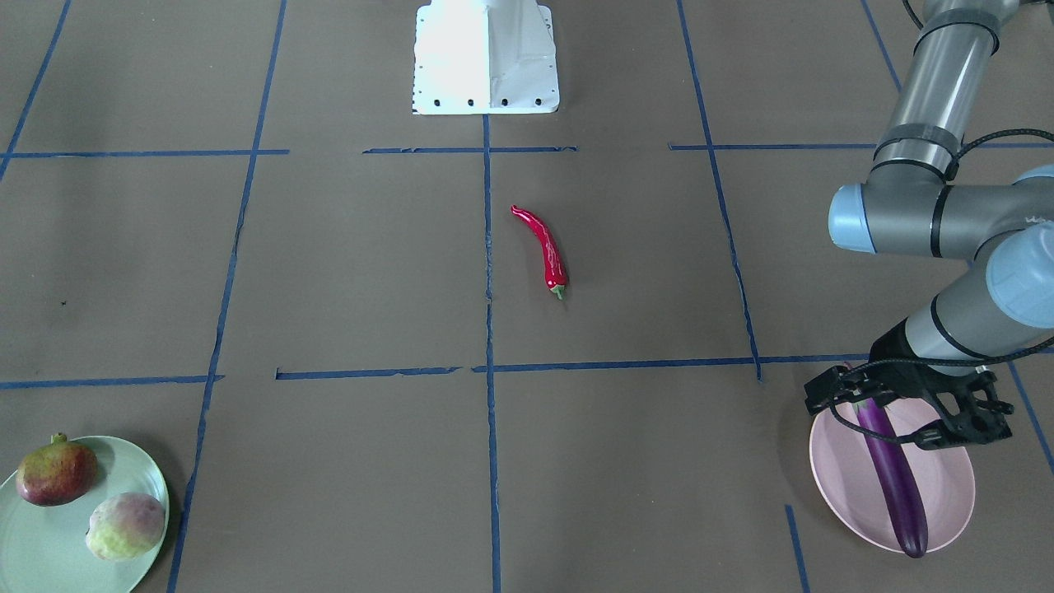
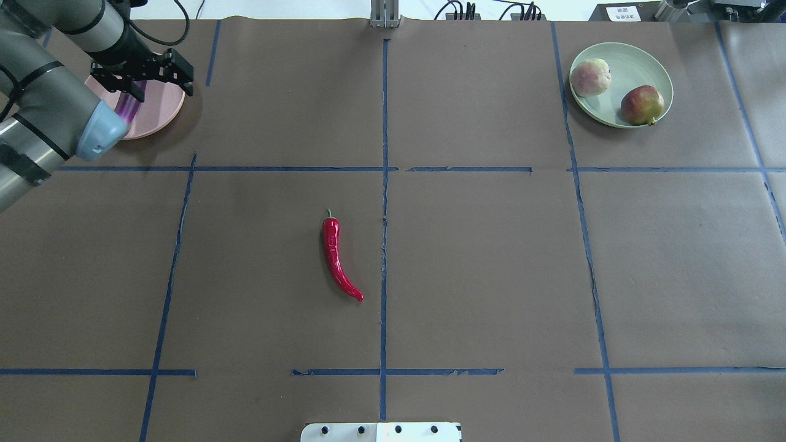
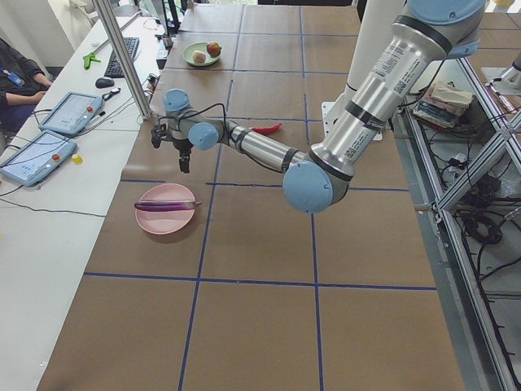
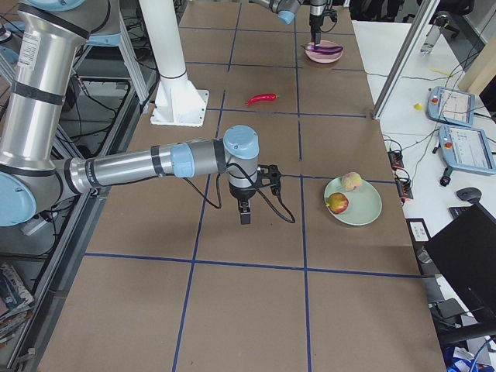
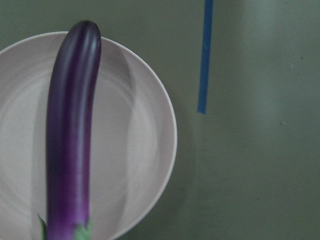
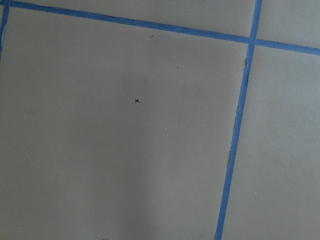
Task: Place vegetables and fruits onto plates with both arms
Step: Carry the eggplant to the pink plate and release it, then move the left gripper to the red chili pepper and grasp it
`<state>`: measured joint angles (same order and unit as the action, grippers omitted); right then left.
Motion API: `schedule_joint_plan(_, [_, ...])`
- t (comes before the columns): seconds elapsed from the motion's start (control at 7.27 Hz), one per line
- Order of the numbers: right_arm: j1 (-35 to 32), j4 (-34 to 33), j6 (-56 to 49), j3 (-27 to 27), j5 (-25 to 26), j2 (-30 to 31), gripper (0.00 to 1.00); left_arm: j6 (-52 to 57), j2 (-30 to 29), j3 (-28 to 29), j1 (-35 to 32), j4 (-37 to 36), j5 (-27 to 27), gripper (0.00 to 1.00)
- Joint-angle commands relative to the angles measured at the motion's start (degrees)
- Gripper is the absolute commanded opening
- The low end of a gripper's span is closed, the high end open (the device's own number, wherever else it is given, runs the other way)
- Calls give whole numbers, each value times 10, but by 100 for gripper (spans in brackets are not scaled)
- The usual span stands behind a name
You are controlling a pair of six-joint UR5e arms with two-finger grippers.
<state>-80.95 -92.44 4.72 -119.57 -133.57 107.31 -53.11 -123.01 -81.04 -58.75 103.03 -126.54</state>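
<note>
Front view: we are seeing the left gripper (image 1: 904, 412) hanging over the pink plate (image 1: 836, 482), its fingers spread wide and gripping nothing. The eggplant (image 1: 893, 486) is lying across that plate, one end poking just past the rim. The chili (image 1: 547, 251) is lying on the table (image 1: 370, 272) near the middle, beside a blue tape line (image 1: 488, 247). The pomegranate (image 1: 56, 472) and the green fruit (image 1: 125, 525) are sitting close together on the green plate (image 1: 49, 552).

Overhead: we are finding the same layout, with the plates at opposite far corners and the chili well apart from both.

Left side view: the left gripper is hovering clear above the eggplant, not touching it.

Right side view: the right gripper (image 4: 245, 217) is pointing down over bare table near the green plate. Its fingers are apart.

Left wrist: the eggplant is running the length of the pink plate, cap nearest the camera.

Right wrist: we are seeing only table and tape.
</note>
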Motion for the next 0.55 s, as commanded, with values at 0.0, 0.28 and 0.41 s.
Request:
schedule_joint_plan(0.0, [0,2,1,4,0,0,100,-144,-3,-119,131,-106,57,100])
schedule_joint_plan(0.28, [0,2,1,6,1,-1,100,-268,-34,-135,269,-126,172,100])
schedule_joint_plan(0.41, [0,2,0,8,1,-1,100,-301,-48,-131,300,-124,198,100])
